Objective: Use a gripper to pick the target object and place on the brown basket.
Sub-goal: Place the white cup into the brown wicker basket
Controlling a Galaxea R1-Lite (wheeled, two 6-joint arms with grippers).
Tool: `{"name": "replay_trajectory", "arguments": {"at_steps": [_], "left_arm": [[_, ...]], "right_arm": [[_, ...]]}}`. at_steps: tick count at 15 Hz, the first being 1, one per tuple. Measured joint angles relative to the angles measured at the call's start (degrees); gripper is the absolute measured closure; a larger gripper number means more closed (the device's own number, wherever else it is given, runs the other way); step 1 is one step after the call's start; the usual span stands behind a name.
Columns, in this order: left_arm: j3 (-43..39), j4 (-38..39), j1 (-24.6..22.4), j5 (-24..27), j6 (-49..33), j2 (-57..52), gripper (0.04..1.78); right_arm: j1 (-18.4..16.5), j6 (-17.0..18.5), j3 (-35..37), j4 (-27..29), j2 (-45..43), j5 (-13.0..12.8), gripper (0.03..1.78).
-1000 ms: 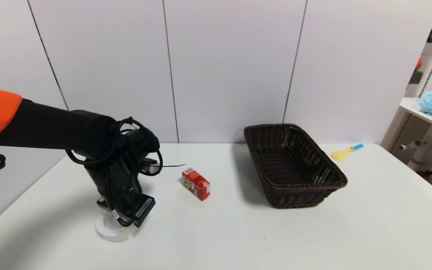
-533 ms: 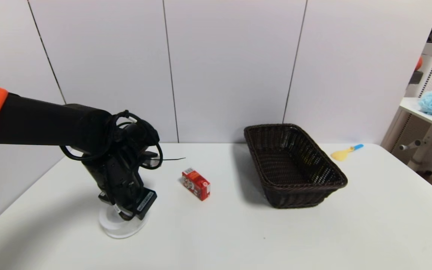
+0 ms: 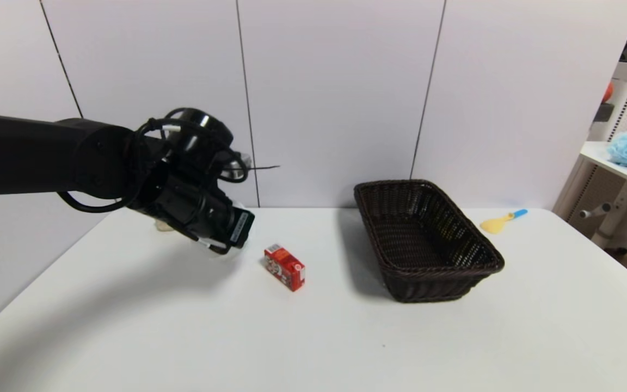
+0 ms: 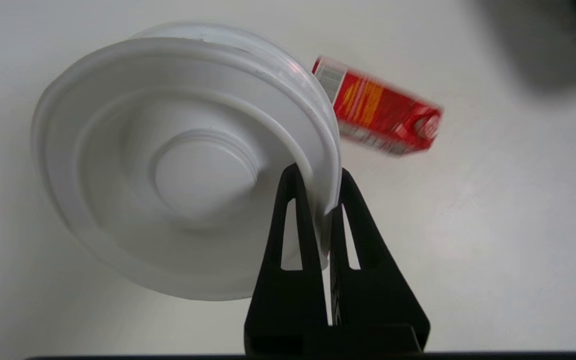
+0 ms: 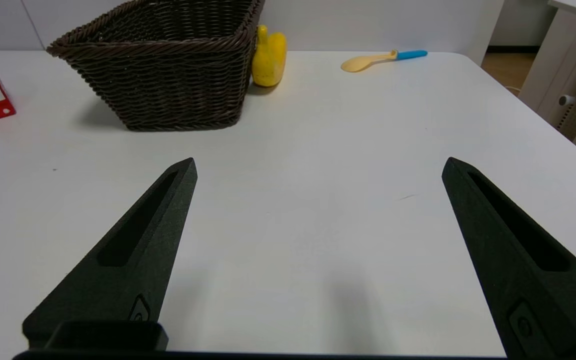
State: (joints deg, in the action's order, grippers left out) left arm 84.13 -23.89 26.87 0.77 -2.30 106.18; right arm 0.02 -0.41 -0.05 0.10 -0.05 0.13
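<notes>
One white dish (image 4: 178, 165) hangs in the air above the tabletop (image 3: 313, 337), tilted on edge, its rim pinched between the two fingers (image 4: 295, 220) of the left gripper (image 4: 320, 200). In the head view the left gripper (image 3: 226, 231) sits at about 9 o'clock from the scene's centre, raised off the surface, and the dish is mostly hidden behind it. One small red carton (image 3: 284, 267) lies on the tabletop just beside and below the gripper, toward 4 o'clock from it. One brown basket (image 3: 422, 239) stands well apart at 3 o'clock from the carton; its visible inside holds nothing. One yellow spoon with a blue handle (image 3: 501, 220) lies near the basket's far right side. One yellow object (image 5: 269, 59) touches the basket's wall in the right wrist view. The right gripper (image 5: 318, 175) hovers low over the tabletop well back from the basket, out of the head view, fingers spread wide.
</notes>
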Motion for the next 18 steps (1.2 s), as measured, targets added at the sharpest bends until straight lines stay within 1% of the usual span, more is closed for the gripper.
{"name": "replay_trajectory", "arguments": {"at_steps": [2,4,7,10,14,18], "left_arm": [[5.01,2.78,2.68,0.02,-0.01,0.93,1.72],[10.03,7.47,6.58,0.09,0.05,3.19,1.72],[14.17,16.93,12.11,0.09,0.22,7.77,1.72],[17.41,22.60,16.48,0.05,0.96,12.95,1.72],[21.74,27.06,20.18,0.00,2.10,19.37,1.72],[26.84,27.81,21.83,-0.02,2.19,24.75,1.72]], "right_arm": [[0.00,0.00,0.00,0.00,0.00,0.02,0.12],[0.00,0.01,0.02,0.00,0.00,0.02,0.12],[0.00,0.00,0.02,0.00,0.00,0.00,0.12],[0.00,-0.02,0.02,0.00,0.00,0.00,0.12],[0.00,0.01,0.02,0.00,0.00,0.00,0.12],[0.00,0.00,0.02,0.00,0.00,0.00,0.12]]}}
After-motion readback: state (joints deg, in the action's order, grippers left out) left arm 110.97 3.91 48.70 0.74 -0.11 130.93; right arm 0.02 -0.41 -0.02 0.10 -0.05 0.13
